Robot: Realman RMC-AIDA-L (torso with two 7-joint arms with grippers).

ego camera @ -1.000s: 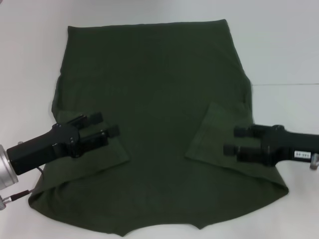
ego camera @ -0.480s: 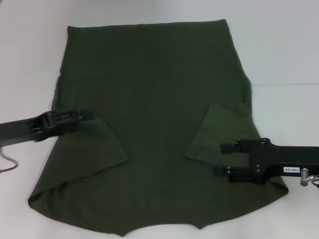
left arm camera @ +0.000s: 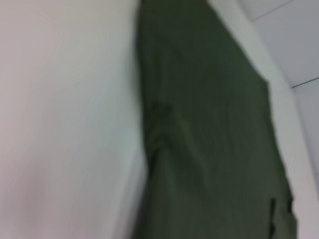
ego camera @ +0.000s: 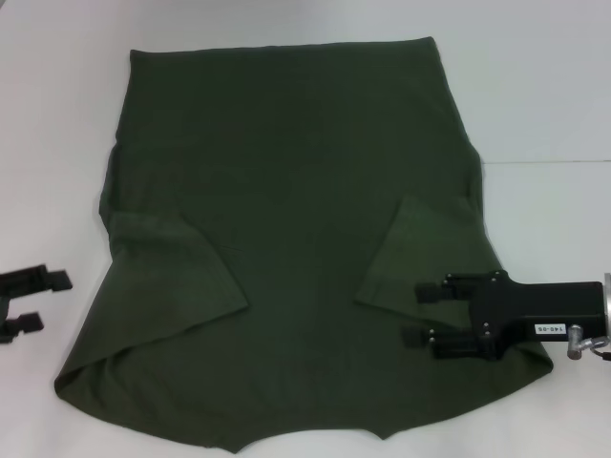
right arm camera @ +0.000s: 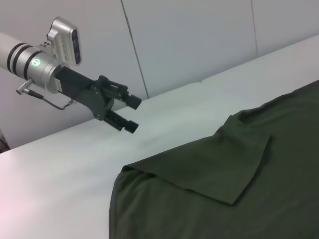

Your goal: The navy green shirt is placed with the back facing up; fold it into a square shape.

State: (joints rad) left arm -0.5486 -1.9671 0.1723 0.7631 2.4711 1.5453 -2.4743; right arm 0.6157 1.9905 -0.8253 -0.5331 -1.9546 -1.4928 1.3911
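The navy green shirt [ego camera: 296,219] lies flat on the white table, with both sleeves folded inward onto the body. The left folded sleeve [ego camera: 181,277] and right folded sleeve [ego camera: 415,253] rest as flaps. My left gripper [ego camera: 52,301] is open and empty, off the shirt over bare table at the far left edge. The right wrist view shows it [right arm camera: 127,113] hovering above the table beside the shirt [right arm camera: 224,204]. My right gripper [ego camera: 414,314] is open and empty, just above the shirt's right side below the folded sleeve. In the left wrist view the shirt [left arm camera: 209,124] and bare table show.
The white table [ego camera: 544,86] surrounds the shirt, with a seam line [ego camera: 549,161] on the right. The shirt's collar end reaches the near edge of the head view. White wall panels [right arm camera: 199,35] stand behind the table in the right wrist view.
My left arm has pulled back leftward off the shirt, leaving the left sleeve folded inward. My right gripper has shifted a little nearer and leftward over the shirt.
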